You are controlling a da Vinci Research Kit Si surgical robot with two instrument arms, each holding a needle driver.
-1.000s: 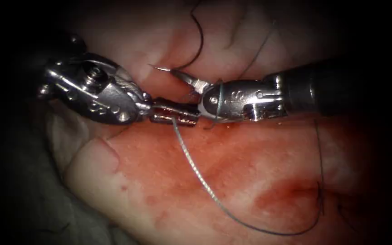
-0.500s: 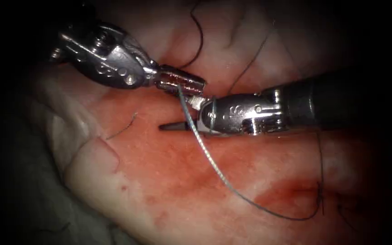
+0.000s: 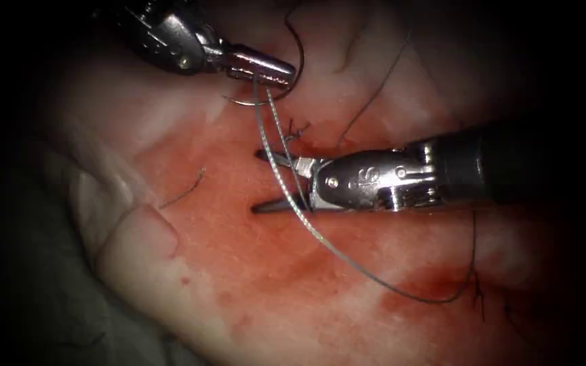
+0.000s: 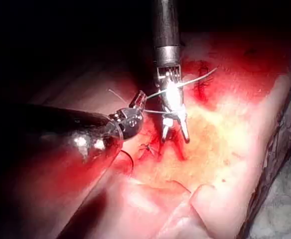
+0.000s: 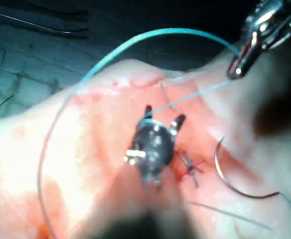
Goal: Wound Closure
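My left tool (image 3: 276, 70) is shut on the pale thread (image 3: 291, 198) high over the tissue (image 3: 239, 271). Two strands drop from it. One crosses between the spread jaws of my right tool (image 3: 258, 181), which is open and holds nothing. That strand then sweeps right to a stitch (image 3: 476, 290). The curved needle (image 3: 245, 103) lies free on the tissue just under the left tool's jaws, held by neither tool. The needle (image 5: 227, 181) rests beside a knot (image 5: 190, 167). My left tool (image 4: 138, 99) and the open right tool (image 4: 175, 133) meet at the thread.
A small dark knot (image 3: 294, 131) sits on the cut just above the right tool's upper jaw. Red fluid (image 3: 347, 271) stains the tissue below the tools. A short cut end of thread (image 3: 184, 191) lies at the left. Dark thread (image 3: 298, 47) curls above.
My left tool has risen up and to the right, drawing the thread along in a slack curve. The right tool has dropped slightly and its jaws have spread open.
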